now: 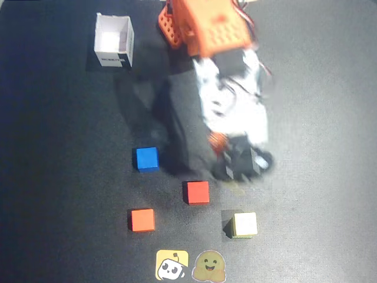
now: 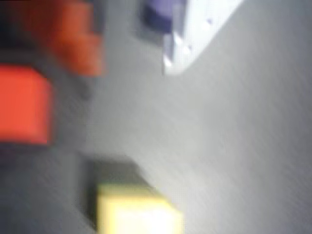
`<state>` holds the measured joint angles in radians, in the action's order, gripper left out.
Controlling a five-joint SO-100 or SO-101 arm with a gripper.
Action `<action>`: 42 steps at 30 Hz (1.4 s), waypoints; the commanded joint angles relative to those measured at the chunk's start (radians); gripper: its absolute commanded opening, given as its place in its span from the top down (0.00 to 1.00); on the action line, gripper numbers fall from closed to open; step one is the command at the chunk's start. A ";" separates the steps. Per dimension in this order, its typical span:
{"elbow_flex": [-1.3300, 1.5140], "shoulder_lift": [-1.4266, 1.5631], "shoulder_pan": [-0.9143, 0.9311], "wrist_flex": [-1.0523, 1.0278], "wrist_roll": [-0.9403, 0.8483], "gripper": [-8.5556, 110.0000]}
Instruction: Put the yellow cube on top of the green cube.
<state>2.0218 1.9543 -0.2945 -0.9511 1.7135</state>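
The pale yellow cube [image 1: 245, 224] sits near the front of the black table; it is at the bottom of the wrist view [image 2: 139, 214]. A dark greenish strip [image 1: 228, 227] lies along its left side. I cannot tell whether that strip is the green cube below it or only shade. My gripper [image 1: 235, 171] hovers just behind the yellow cube, blurred by motion. In the wrist view its orange finger [image 2: 73, 44] and white finger [image 2: 183, 46] stand close together, so the gripper [image 2: 129, 66] is nearly shut with nothing between.
A red cube [image 1: 197, 192] [image 2: 24, 105] lies left of the gripper. A blue cube [image 1: 146, 158] and an orange cube [image 1: 142, 220] lie further left. A purple cube [image 2: 161, 12] shows beyond the white finger. A white box [image 1: 113, 40] stands at the back left. Two stickers [image 1: 172, 265] lie at the front edge.
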 commanded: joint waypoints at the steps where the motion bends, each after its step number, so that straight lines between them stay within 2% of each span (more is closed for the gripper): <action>1: 0.127 0.193 0.040 0.017 -0.064 0.92; 9: 0.377 0.471 0.130 -0.023 -0.163 0.93; 18: 0.632 0.804 0.163 -0.084 -0.152 0.93; 27: 0.767 1.120 0.170 -0.221 -0.152 0.93; 42: 0.851 1.138 0.170 -0.316 -0.178 0.93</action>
<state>2.8793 3.0864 -0.1304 -1.2640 1.5432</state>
